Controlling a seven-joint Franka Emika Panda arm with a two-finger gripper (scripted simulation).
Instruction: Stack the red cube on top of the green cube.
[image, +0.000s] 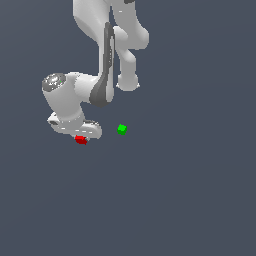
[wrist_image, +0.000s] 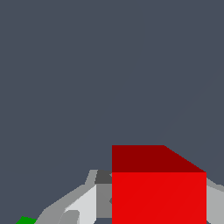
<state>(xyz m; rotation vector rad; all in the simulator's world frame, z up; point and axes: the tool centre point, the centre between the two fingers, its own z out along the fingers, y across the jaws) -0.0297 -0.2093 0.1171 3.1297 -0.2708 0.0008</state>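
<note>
At the exterior view's left, your gripper (image: 82, 134) sits low over the red cube (image: 81, 140), fingers (wrist_image: 83, 203) flanking and gripping it. The green cube (image: 122, 129) lies near, rightward, on the surface (image: 190, 200). Carrying step: next, carry the lifted red cube on over the green one.

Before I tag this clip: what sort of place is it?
Likely a bare simulated test scene: a flat grey floor, one white arm, and only a red cube and a green cube.
</note>
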